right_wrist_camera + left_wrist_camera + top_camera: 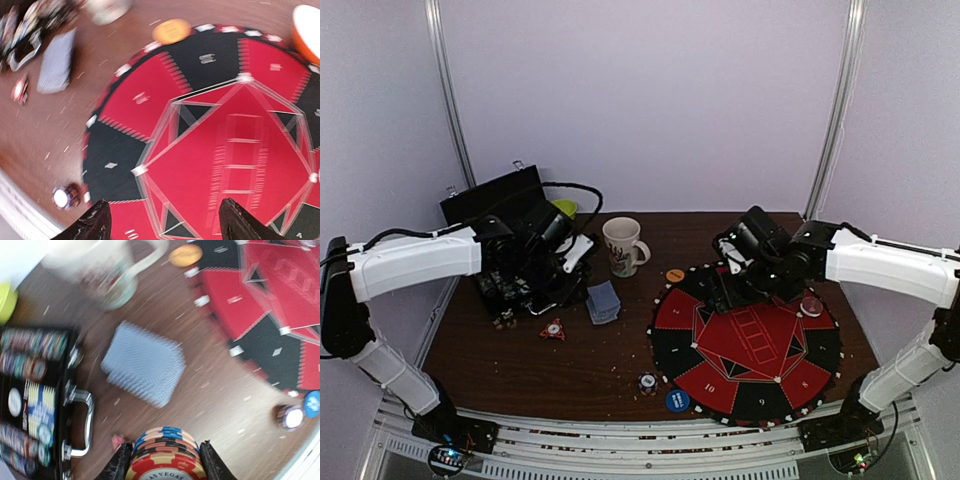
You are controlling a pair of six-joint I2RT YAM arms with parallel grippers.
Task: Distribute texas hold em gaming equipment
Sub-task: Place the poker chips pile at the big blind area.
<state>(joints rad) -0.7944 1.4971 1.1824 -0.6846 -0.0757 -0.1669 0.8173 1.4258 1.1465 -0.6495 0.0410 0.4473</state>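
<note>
My left gripper [165, 463] is shut on a stack of poker chips [165, 450], red, black, peach and blue, held above the brown table beside the open chip case [32, 390]. In the top view it [563, 283] hovers at the case's right edge. The grey-blue card deck [143, 362] lies just ahead of it. An orange button disc [171, 31] sits at the mat's far left edge. A small chip stack [648, 382] and a blue disc [677, 401] lie near the mat's front left. My right gripper [165, 222] hangs open over the red and black mat [750, 340], holding nothing.
A white patterned mug [623, 245] stands behind the deck. A green bowl [565, 208] sits behind the case. A red triangular piece [553, 329] lies left of the deck. A small red-rimmed dish [811, 306] rests on the mat's right side.
</note>
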